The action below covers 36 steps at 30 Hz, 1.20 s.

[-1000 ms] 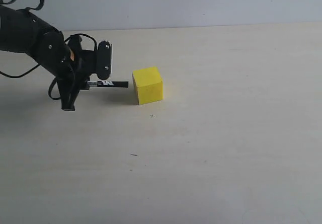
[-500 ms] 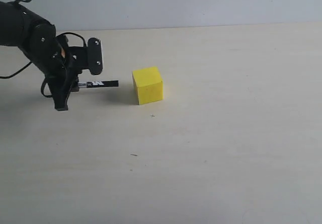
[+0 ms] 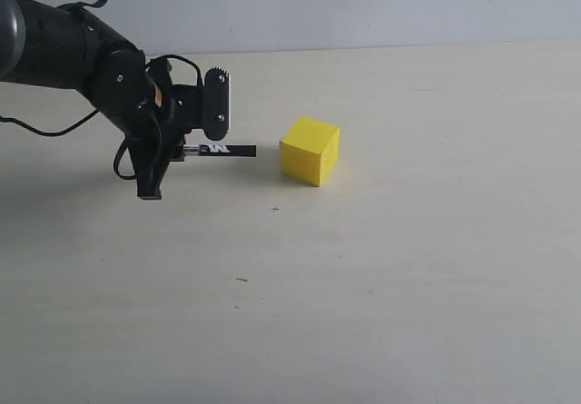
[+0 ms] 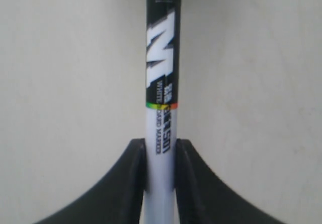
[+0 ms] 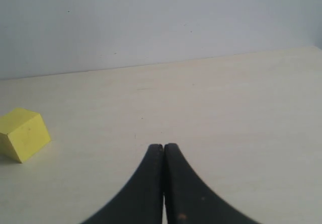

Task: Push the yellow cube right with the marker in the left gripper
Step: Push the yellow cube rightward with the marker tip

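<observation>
1. One marker (image 3: pixel 221 151), clamped in left gripper (image 3: pixel 182 148), tip just left of cube (image 3: pixel 310 151), not touching.
2. Cube set askew; contact is best made low and centred, travel kept straight rightward.

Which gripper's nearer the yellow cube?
Left. The left gripper, holding the marker, sits just left of the yellow cube; the right gripper is outside the exterior view.

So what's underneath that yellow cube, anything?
Only the pale table shows under the yellow cube, with a faint shadow at its foot. Whatever lies directly beneath its bottom face is covered.
</observation>
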Motion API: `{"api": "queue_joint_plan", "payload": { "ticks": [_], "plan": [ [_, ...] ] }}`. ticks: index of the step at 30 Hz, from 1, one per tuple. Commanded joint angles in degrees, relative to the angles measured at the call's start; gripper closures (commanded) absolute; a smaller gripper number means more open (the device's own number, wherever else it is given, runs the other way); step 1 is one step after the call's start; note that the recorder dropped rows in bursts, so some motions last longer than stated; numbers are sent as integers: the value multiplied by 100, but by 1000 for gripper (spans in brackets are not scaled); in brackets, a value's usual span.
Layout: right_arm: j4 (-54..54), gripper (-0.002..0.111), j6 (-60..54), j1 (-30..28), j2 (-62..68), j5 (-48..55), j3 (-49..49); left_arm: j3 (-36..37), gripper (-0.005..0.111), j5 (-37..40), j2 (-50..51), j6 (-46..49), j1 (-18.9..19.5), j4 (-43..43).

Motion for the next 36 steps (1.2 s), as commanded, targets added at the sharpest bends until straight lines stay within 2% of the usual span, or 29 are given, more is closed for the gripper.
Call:
{"api": "queue_joint_plan", "payload": {
  "ticks": [1, 8, 13, 15, 27, 36],
  "plan": [
    [0, 108, 0, -8, 12, -48, 28, -39, 107, -22, -82, -94, 32, 41],
    [0, 108, 0, -8, 12, -48, 28, -50, 107, -649, -25, -307, -225, 17],
    [0, 108, 0, -8, 12, -48, 28, -244, 107, -214, 126, -296, -747, 103],
    [0, 108, 0, -8, 12, -48, 28, -256, 107, -19, 79, -307, -835, 158],
    [0, 108, 0, -8, 12, -48, 28, -265, 107, 339, -87, -605, -545, 148],
    [0, 108, 0, -8, 12, -48, 28, -316, 107, -992, 222, -814, -602, 64]
  ]
}}
